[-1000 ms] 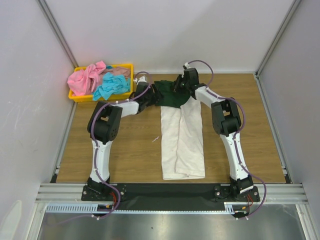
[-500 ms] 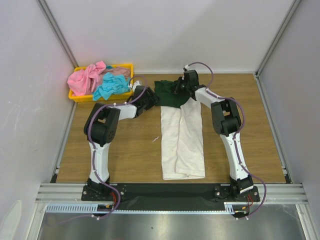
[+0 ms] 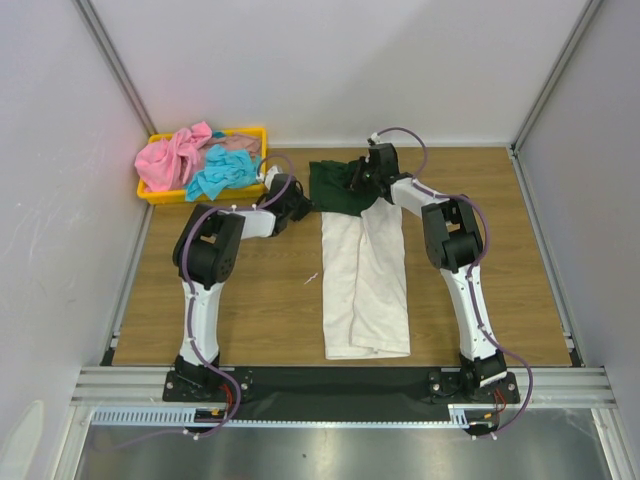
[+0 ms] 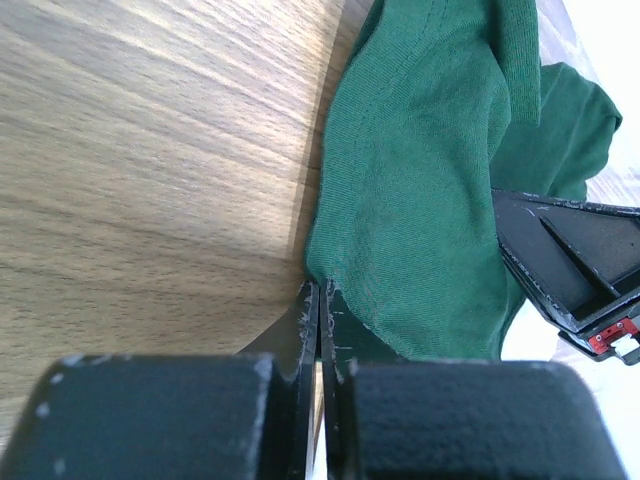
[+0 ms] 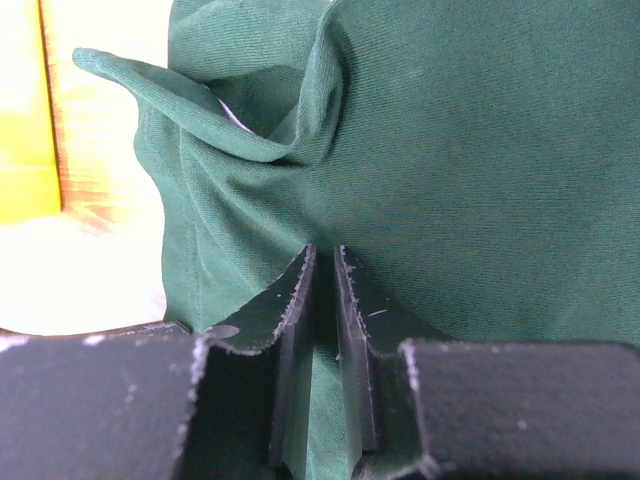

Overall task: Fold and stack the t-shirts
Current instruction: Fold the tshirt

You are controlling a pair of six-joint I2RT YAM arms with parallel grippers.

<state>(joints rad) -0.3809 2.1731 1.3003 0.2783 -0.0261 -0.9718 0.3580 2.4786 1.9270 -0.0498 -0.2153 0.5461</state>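
A white t-shirt (image 3: pixel 365 280), folded into a long strip, lies on the table with its dark green sleeves (image 3: pixel 333 188) bunched at the far end. My left gripper (image 3: pixel 300 207) (image 4: pixel 322 292) is shut, its tips against the left corner of the green sleeve (image 4: pixel 420 180); no cloth shows between them. My right gripper (image 3: pixel 362 176) (image 5: pixel 325 255) is shut on a fold of the green sleeve cloth (image 5: pixel 480 150) from the right. More t-shirts, one pink (image 3: pixel 170 158) and one turquoise (image 3: pixel 222 172), are heaped at the back left.
The yellow tray (image 3: pixel 250 131) holding the heaped shirts stands at the back left, just beyond my left gripper. Its yellow wall (image 5: pixel 25 110) shows past the sleeve in the right wrist view. Grey walls and metal rails bound the wooden table (image 3: pixel 250 300).
My left gripper has stayed at the edge of the green sleeve and gone from open to shut. The right gripper and the shirt have stayed put.
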